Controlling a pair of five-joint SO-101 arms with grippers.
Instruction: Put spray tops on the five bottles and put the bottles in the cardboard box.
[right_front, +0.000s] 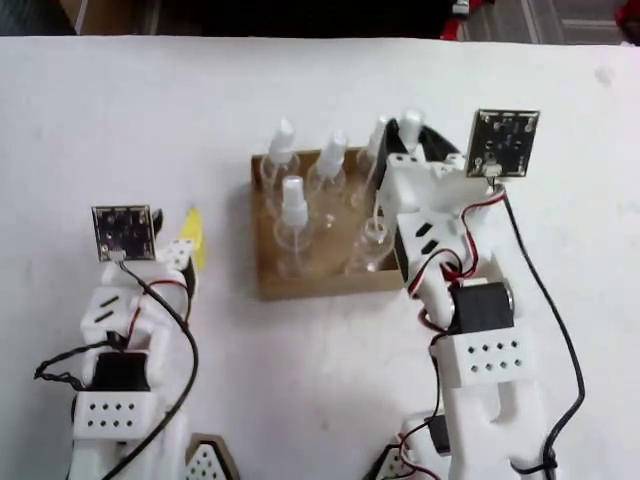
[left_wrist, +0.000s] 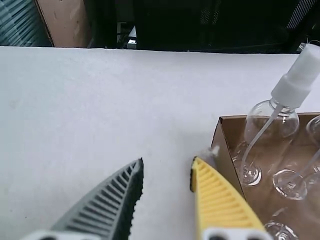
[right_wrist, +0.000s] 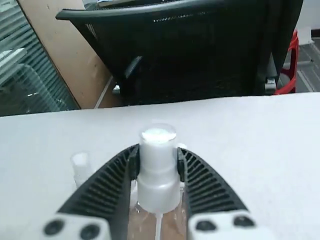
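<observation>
We clamp our right gripper (right_wrist: 157, 154) on a spray top (right_wrist: 158, 175), keeping its bottle (right_wrist: 149, 221) upright for the cardboard box (right_front: 320, 284), while our left gripper (left_wrist: 167, 168) sits open and empty beside that box.

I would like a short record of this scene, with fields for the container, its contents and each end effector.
container: cardboard box, open-topped
contents: several clear bottles standing inside, capped
left end effector: open, empty, beside the box
right end effector: shut on a bottle's spray top, above the box
</observation>
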